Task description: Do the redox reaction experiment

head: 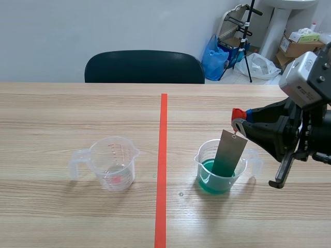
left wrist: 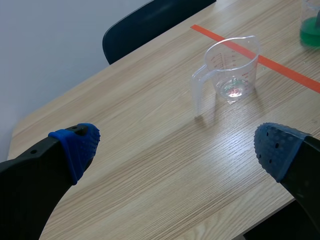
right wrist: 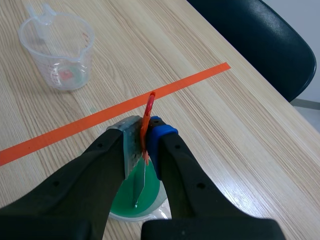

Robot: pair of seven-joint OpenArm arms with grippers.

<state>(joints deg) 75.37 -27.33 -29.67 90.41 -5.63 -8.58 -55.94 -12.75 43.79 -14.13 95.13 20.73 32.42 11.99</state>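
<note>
Scene view shows the grey metal strip (head: pixel 229 154) standing tilted in the cup of green liquid (head: pixel 207 182), right of the tape line (head: pixel 163 155). Right wrist view adds that the right gripper (right wrist: pixel 148 137) pinches the strip's orange-red tab (right wrist: pixel 148 107). Only left wrist view shows the left gripper (left wrist: pixel 175 147), spread wide, with 1 clear cup (left wrist: pixel 227 70) ahead.

The green cup (right wrist: pixel 150 201) lies hidden for the most part under the right gripper (right wrist: pixel 146 145) in the right wrist view, and is cut off at the left wrist view's edge. The metal strip (head: pixel 230 152) loses its lower end in the liquid (head: pixel 209 176); a red piece (head: pixel 238 112) pinched above it is too covered to identify. The clear cup (head: pixel 111 163) bears markings too small to read.
</note>
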